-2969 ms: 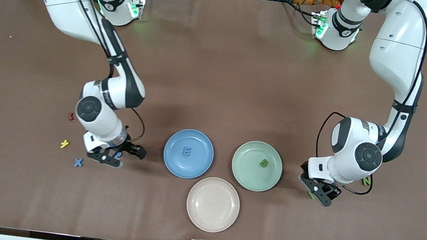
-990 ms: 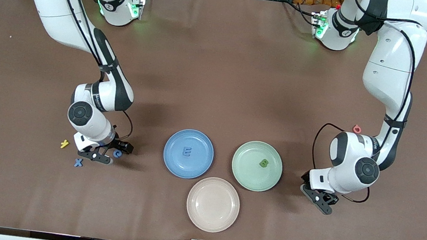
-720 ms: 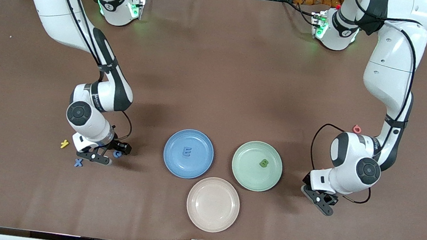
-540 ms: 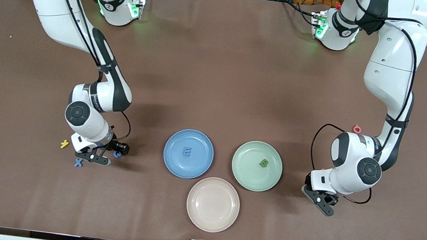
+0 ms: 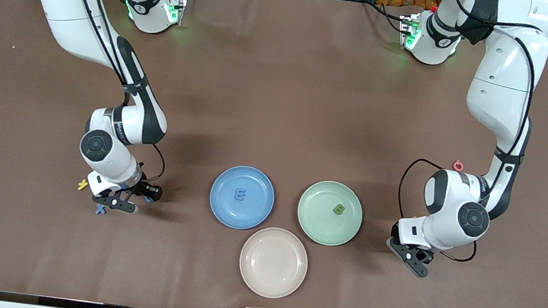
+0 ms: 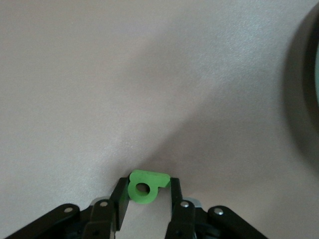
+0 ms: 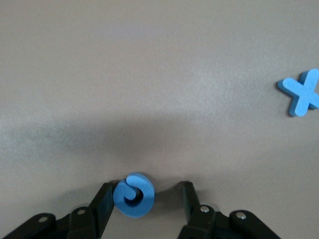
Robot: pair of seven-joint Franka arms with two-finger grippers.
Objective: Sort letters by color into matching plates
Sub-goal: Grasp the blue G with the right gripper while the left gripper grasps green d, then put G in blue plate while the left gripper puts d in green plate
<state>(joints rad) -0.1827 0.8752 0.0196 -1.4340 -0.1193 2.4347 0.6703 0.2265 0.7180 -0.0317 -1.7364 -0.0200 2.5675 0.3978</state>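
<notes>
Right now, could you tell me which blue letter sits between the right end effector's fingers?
The curled blue letter, between the right end effector fingers; the blue X lies apart.

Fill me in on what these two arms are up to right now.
They are sorting foam letters by colour. The left end effector is shut on a green letter beside the green plate, toward the left arm's end. The right end effector straddles a blue letter, one finger touching it, the other apart. A blue X lies nearby. The blue plate holds an E; the green plate holds a B.
</notes>
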